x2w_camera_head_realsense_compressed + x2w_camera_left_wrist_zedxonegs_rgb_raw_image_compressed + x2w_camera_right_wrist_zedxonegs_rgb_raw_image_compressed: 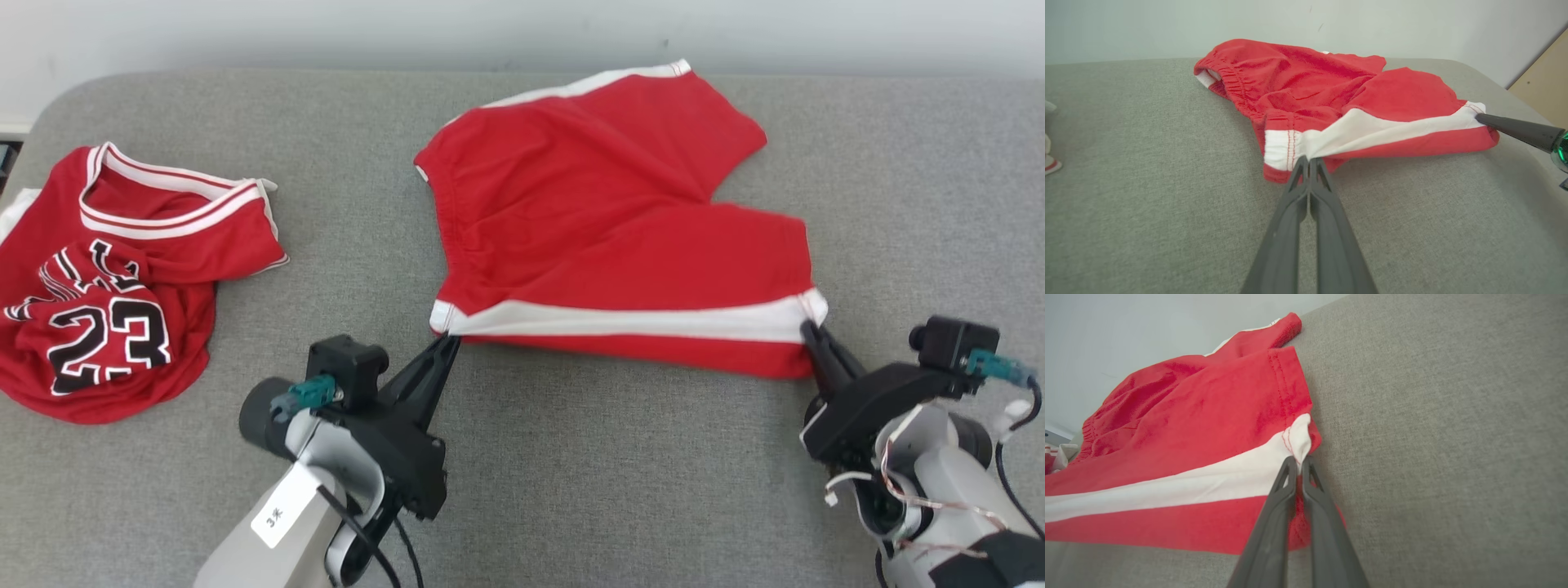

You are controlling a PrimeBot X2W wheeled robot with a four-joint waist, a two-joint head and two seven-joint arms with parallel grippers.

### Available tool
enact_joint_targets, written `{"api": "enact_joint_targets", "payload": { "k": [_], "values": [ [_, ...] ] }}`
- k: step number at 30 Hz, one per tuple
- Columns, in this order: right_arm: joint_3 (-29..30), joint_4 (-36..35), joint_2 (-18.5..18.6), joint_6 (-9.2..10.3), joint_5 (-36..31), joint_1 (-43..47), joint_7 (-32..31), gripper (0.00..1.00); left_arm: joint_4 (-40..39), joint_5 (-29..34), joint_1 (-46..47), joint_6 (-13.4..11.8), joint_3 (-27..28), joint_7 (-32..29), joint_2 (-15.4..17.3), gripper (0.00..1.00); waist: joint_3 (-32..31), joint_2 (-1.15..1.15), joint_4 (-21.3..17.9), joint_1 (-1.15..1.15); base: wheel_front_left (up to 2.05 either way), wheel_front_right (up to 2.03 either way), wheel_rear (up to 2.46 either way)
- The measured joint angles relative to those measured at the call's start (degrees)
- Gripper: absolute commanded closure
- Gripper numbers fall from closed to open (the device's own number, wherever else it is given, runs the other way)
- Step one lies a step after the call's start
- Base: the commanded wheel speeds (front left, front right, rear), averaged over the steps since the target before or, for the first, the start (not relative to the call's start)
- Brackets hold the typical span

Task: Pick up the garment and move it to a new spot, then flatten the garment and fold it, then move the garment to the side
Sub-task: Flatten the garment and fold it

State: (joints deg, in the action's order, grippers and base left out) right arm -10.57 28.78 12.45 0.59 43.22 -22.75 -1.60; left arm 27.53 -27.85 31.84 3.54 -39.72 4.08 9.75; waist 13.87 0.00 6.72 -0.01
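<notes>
The garment [604, 220] is a pair of red shorts with white side stripes, lying spread on the grey cushioned surface [571, 490]. My left gripper [449, 341] is shut on the waistband end of the near white stripe, as the left wrist view shows at the garment [1331, 106] where my left gripper [1309, 160] pinches it. My right gripper [808, 327] is shut on the leg-hem end of the same stripe; in the right wrist view my right gripper [1299, 460] clamps the garment [1208, 428] at its hem corner. The near edge is stretched between both grippers.
A red jersey [114, 286] with the number 23 lies crumpled at the left of the surface. A pale wall [522, 33] runs behind the far edge. Bare grey fabric lies between and in front of my two arms.
</notes>
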Motion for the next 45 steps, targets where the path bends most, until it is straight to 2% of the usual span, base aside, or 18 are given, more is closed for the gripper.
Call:
{"api": "enact_joint_targets", "payload": {
  "k": [3,4,5,6,7,8,19,22,25,29,36,41,45],
  "values": [
    [-0.15,-0.02,-0.19,0.0,0.15,1.84,-0.31,1.0,0.74,0.4,-1.33,0.01,-0.36,0.0,0.67,1.0,-0.84,0.0,0.01,0.0,0.0,0.0,0.0],
    [-0.3,-0.26,-0.23,0.0,0.15,2.41,-0.52,1.0,0.88,0.63,-1.77,0.0,-0.33,0.01,0.93,0.84,-1.13,0.0,0.01,0.0,0.0,0.0,0.0],
    [-0.51,-0.45,-0.34,0.0,0.16,2.91,-0.7,1.0,1.08,0.68,-2.24,0.0,-0.41,0.0,1.2,0.53,-1.42,0.0,0.0,0.0,0.0,0.0,0.0],
    [-0.64,-0.77,-0.46,0.0,0.23,3.49,-0.96,0.7,1.29,0.71,-2.61,0.0,-0.52,0.0,1.43,0.04,-1.72,0.0,-0.02,0.0,0.0,0.0,0.0],
    [-0.83,-0.86,-0.62,0.0,0.38,3.91,-1.15,0.03,1.33,0.73,-3.1,-0.03,-0.46,0.0,1.63,0.0,-2.02,0.0,-0.07,0.0,0.0,0.0,0.0],
    [-0.97,-1.0,-0.66,0.0,0.4,4.28,-1.4,0.0,1.51,0.71,-3.57,-0.09,-0.44,0.0,1.76,0.0,-2.29,0.0,-0.13,0.0,0.0,0.0,0.0],
    [-0.11,-3.52,-0.4,1.54,1.14,9.18,-1.58,0.0,1.37,0.05,-9.04,-1.62,0.73,1.27,3.21,0.0,-5.49,0.0,-1.12,0.0,0.0,0.0,0.0],
    [0.87,-5.49,-0.42,2.48,1.08,10.49,0.48,0.0,-0.21,-2.01,-10.84,-3.32,3.56,4.36,3.45,0.0,-6.53,0.0,-1.4,0.0,0.0,0.0,0.0],
    [2.0,-8.12,-0.42,2.53,0.87,11.84,3.66,0.0,-2.68,-2.36,-11.87,-5.83,6.52,8.49,3.57,0.0,-7.65,0.0,-1.69,0.0,0.0,0.0,0.0],
    [2.75,-11.41,-0.91,2.68,-0.09,13.36,7.87,0.0,-5.77,-2.36,-13.39,-8.59,9.83,10.02,4.14,0.0,-9.18,0.0,-2.05,0.0,0.0,0.0,0.0],
    [2.57,-16.5,-2.3,2.68,-2.71,16.44,14.38,0.0,-9.76,-2.68,-18.32,-10.09,15.56,10.11,5.08,0.0,-11.45,0.0,-3.27,0.0,0.0,0.0,0.0],
    [1.9,-18.83,-1.81,2.47,-5.63,16.51,15.06,0.0,-12.19,-5.46,-22.47,-10.2,20.53,10.26,5.13,0.0,-12.62,0.0,-4.69,0.0,0.0,0.0,0.0],
    [1.13,-20.03,-1.78,2.35,-6.03,17.45,15.22,0.0,-12.78,-6.25,-26.32,-10.59,21.95,10.26,5.77,0.0,-13.31,0.0,-6.01,0.0,0.0,0.0,0.0]
  ]
}}
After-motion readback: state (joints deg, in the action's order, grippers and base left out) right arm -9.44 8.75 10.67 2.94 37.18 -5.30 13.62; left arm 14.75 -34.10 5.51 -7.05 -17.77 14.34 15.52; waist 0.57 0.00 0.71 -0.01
